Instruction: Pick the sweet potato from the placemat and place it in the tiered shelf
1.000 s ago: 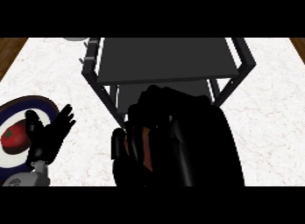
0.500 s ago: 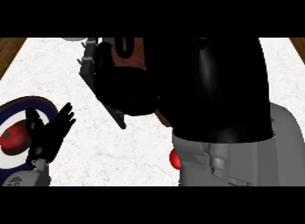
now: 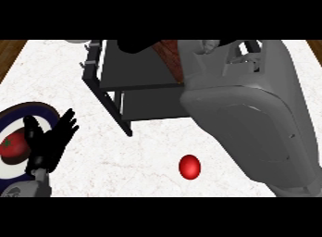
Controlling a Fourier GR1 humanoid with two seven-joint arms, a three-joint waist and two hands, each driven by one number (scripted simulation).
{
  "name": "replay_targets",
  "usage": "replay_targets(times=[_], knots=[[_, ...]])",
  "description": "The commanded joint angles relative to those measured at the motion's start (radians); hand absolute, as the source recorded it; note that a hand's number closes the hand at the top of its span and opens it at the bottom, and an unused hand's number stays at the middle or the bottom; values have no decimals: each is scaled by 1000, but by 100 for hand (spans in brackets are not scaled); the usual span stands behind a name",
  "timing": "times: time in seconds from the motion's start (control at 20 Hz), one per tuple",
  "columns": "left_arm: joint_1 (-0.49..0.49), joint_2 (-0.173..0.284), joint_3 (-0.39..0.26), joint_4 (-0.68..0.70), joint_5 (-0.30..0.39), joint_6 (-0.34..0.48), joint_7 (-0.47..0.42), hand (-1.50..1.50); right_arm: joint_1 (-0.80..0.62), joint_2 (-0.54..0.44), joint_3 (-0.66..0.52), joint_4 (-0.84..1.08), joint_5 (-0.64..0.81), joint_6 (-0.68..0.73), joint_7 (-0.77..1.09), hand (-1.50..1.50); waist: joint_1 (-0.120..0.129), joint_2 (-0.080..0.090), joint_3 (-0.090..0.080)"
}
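A: Since half a second ago the right forearm has swung further up and over, grey casing filling the right side where black filled it before. A red ball now shows in full on the worktop, below and left of that arm.

B: Right hand?

A: Barely visible. A dark shape at the top over the tiered shelf could be it; can't tell its fingers. A brownish-red patch beside it, at the shelf's top level, is probably the sweet potato, so it's over or on the shelf. Can't tell held or set down.

B: Left hand?

A: Left hand, lower left, resting, fingers straight and spread upward, holding nothing. Just left of it is the round placemat, blue and white rings, with a red item with a green top lying on it.

B: Handling?

A: Judging only: stiff, moderately heavy, skin rough enough not to slip, not fragile. Tapered ends, so wrap round the thick middle. Release low on the shelf board, since a rounded body may roll towards the open edge.

B: Progress?

A: Late, placing stage by the look of it.
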Motion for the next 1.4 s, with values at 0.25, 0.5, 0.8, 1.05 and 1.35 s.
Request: replay_targets(times=[0.25,0.5,0.8,1.05,1.35], knots=[[7,-38,-9,28,-41,28,-26,0,-21,15,-38,203,72,-80,-105,150,-2,2,-1],[71,-23,-4,-56,-31,9,-2,0,-3,-24,-58,250,84,-85,-194,150,0,1,0],[51,-28,-6,-59,-35,1,25,0,-60,10,-79,366,97,-152,-282,150,1,2,0],[14,-47,-10,-44,-58,28,38,0,-72,7,-103,372,83,-126,-292,150,-1,2,0],[29,-37,3,-52,-42,4,29,0,-6,-13,-184,325,73,-230,-280,150,0,2,0]])
